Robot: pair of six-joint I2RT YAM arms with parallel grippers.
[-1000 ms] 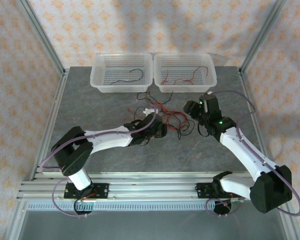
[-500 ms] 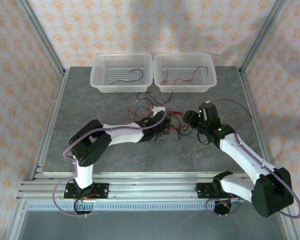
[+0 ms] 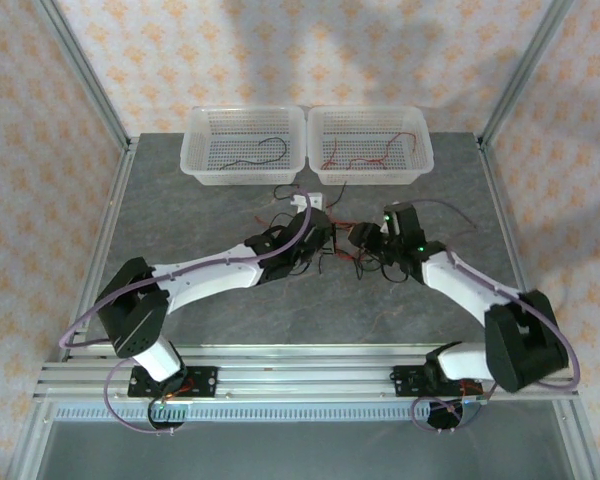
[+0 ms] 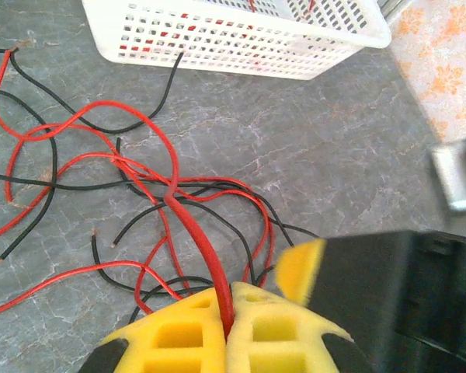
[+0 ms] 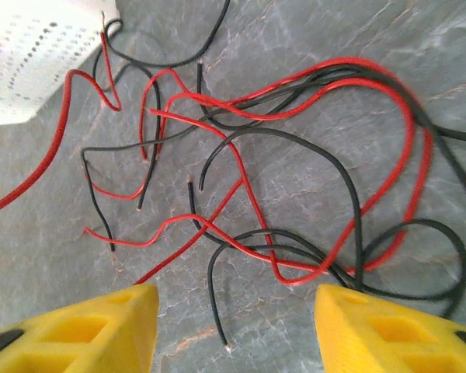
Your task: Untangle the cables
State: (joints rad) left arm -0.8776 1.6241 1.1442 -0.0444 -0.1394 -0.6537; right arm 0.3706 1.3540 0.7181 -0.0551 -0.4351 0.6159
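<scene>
Left wrist, yellow foam fingers (image 4: 179, 334) pinching glossy red cable (image 4: 194, 229)

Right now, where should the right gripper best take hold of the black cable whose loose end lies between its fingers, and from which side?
Grip the black cable on the nearly straight stretch just behind its loose end, coming straight down from above. That stretch lies flat on the table, clear of the red cables crossing it further along, and the open right gripper straddles it.

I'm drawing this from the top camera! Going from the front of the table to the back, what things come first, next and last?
Metal rail → tangled cables → white baskets
</scene>
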